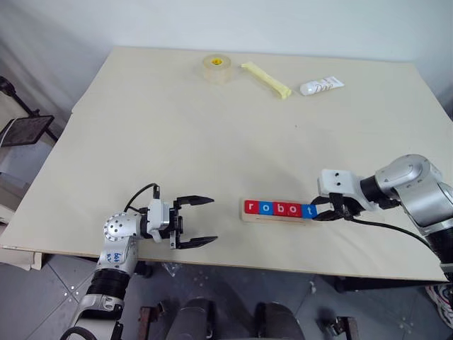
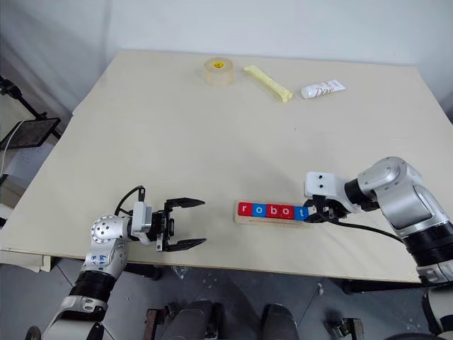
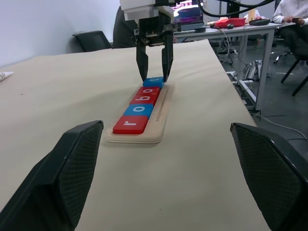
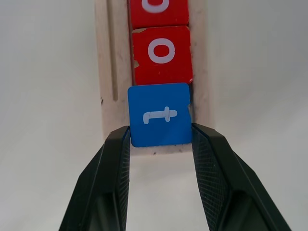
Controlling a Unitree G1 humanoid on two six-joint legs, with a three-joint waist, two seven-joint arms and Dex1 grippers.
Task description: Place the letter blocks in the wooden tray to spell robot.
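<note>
Tiles spelling "robot" are lined up in the wooden tray (image 1: 279, 218) near the table's (image 1: 212, 142) front edge. The blue t tile (image 4: 160, 115) is pinched by the right gripper (image 4: 160, 139) at the tray's end, while the left gripper (image 1: 198, 222) is held spread wide, well apart.

I see a large pale beige table (image 1: 212, 142) standing against a plain white wall (image 1: 283, 21). Below its near edge the floor (image 1: 49, 297) is grey tile with pale speckles. Off the table's left side stands a black stand with a tilted dark tray (image 1: 25, 129). From the left wrist camera I see farther into the room: a black office chair (image 3: 94, 39), a long desk (image 3: 231, 29) cluttered with equipment, and a seated person (image 3: 293, 14) at the far end. Light is even and diffuse.
</note>
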